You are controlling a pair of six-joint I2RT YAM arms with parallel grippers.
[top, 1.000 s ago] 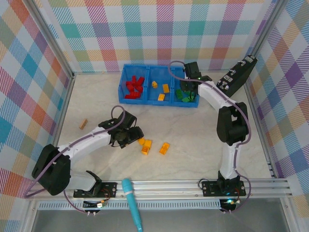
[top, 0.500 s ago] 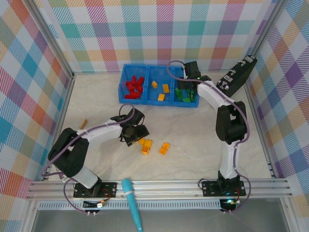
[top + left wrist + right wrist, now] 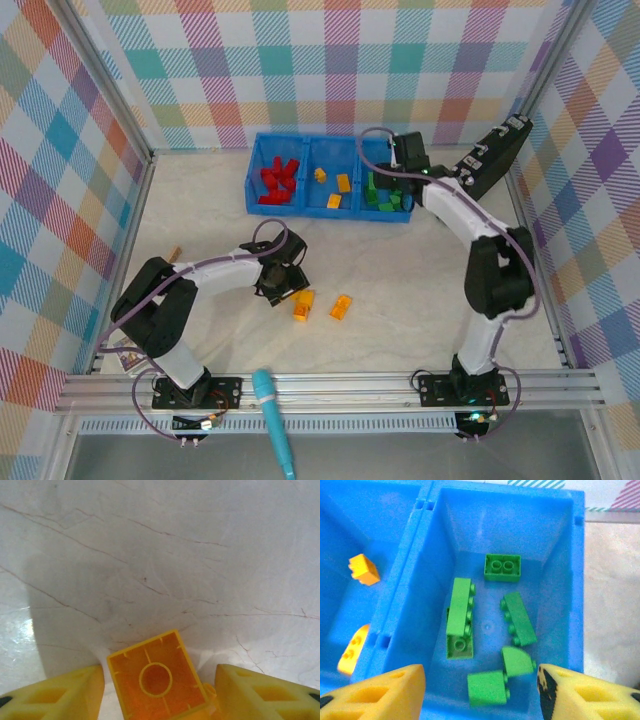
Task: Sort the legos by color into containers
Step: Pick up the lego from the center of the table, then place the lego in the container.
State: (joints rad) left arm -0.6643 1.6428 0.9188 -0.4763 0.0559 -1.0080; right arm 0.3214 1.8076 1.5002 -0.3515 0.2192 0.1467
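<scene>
From above, crouches with the left gripper [image 3: 285,285] beside orange bricks [image 3: 303,303] on the table [image 3: 400,270], well apart from the blue bin [image 3: 253,175] — at that wrist, brackets an upturned orange brick [image 3: 157,677], fingers [image 3: 60,692] spread, seemingly to pinch it — at the right wrist, hangs with the right gripper [image 3: 480,690] spread over green bricks [image 3: 460,612] in the bin's end compartment.

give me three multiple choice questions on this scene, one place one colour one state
1. In the top view, which compartment of the blue plastic bin holds the green studded bricks? A left B middle C right
2. What colour are the small bricks loose on the table? A red B yellow-orange C green
3. The right gripper is A open, empty B shut on a green brick C shut on a red brick
C: green lies at the right end. B: all are yellow-orange. A: its fingers stand apart, nothing gripped.
</scene>
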